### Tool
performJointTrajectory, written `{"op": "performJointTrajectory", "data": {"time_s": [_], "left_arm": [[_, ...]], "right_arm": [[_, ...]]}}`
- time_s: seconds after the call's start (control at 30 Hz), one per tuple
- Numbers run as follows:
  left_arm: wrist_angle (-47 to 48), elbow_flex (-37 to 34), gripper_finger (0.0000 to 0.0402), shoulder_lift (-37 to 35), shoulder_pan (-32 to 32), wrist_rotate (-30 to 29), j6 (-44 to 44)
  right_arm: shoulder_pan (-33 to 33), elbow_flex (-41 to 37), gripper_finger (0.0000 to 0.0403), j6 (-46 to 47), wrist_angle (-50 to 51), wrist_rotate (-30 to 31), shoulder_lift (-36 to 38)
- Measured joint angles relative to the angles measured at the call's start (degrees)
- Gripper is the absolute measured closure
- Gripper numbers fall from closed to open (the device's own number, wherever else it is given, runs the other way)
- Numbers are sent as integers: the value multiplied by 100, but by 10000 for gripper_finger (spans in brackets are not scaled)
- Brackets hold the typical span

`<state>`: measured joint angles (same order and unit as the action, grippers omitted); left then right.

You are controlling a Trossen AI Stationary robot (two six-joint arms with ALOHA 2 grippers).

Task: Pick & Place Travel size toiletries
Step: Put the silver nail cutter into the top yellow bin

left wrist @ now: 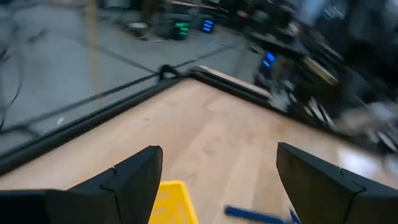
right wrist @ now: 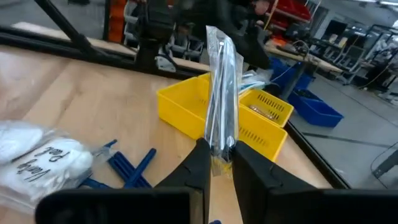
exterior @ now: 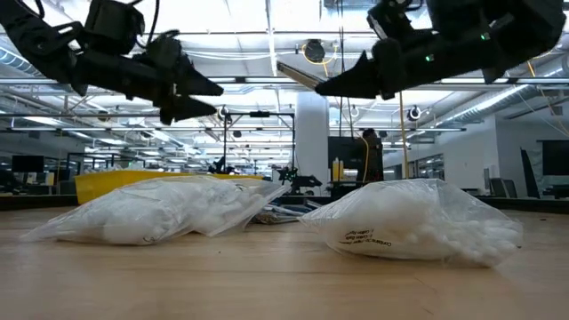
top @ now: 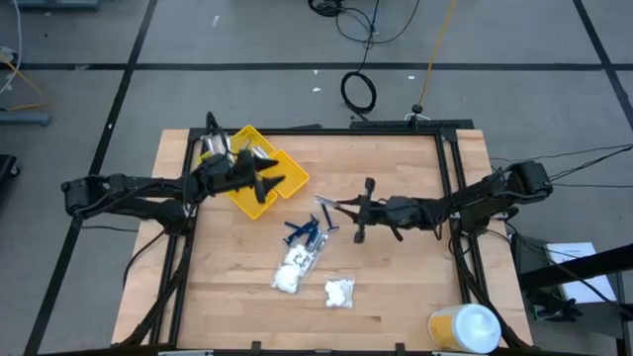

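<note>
Two dark grippers hang above the table. Leftmost, the left gripper (top: 269,181) gapes empty over the yellow plastic compartment tray (top: 259,198). Between both lie slim dark blue sticks (top: 302,231) and clear bags of white fluffy lumps (top: 294,269). Rightward, the right gripper (top: 341,207) pinches a silvery-clear packet (right wrist: 221,93).

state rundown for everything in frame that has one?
left gripper: open, empty, above the yellow tray
right gripper: shut on a silvery-clear packet, lifted off the table
yellow tray: on the table, holding some items
dark blue sticks: loose on the table
two cotton bags: lying flat, untouched
round container: at the table corner
</note>
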<state>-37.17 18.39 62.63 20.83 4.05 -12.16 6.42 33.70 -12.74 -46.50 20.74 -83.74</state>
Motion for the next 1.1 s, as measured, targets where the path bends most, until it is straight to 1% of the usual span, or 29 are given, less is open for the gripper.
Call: {"op": "performJointTrajectory", "data": {"time_s": [0.07, 0.13, 0.2, 0.37, 0.47, 0.57, 0.63, 0.7, 0.9, 1.0, 1.1], "left_arm": [[-21, 0, 92, 2, -258, 0, 571], [-59, 0, 92, 2, -504, -5, 984], [-59, 0, 95, 2, -707, -4, 1222], [-114, 0, 109, 120, -1106, -7, 1508], [-529, 2, 117, 413, -1272, -8, 1603], [-1292, 30, 123, 867, -1393, -6, 1848], [-1814, 166, 126, 1196, -1464, 52, 1897], [-2097, 373, 126, 1524, -1525, 222, 1874], [-2099, 1265, 123, 2483, -1644, 733, 1909], [-2087, 1709, 129, 2860, -1702, 838, 1963], [-2092, 2048, 138, 3126, -1768, 1075, 1954]], "right_arm": [[-12, -183, 367, 55, -347, -147, 0], [-44, -322, 367, 167, -629, -469, 0], [-77, -408, 367, 280, -778, -744, 0], [-89, -477, 367, 355, -1164, -1074, -1], [-89, -477, 367, 407, -1324, -1351, -2], [-86, -477, 367, 414, -1368, -1356, 0], [-87, -477, 367, 414, -1359, -1339, 0], [-90, -477, 367, 414, -1357, -1338, 0], [-88, -477, 367, 414, -1359, -1345, -2], [-88, -479, 367, 414, -1336, -1347, -2], [-88, -479, 367, 414, -1302, -1348, -1]]}}
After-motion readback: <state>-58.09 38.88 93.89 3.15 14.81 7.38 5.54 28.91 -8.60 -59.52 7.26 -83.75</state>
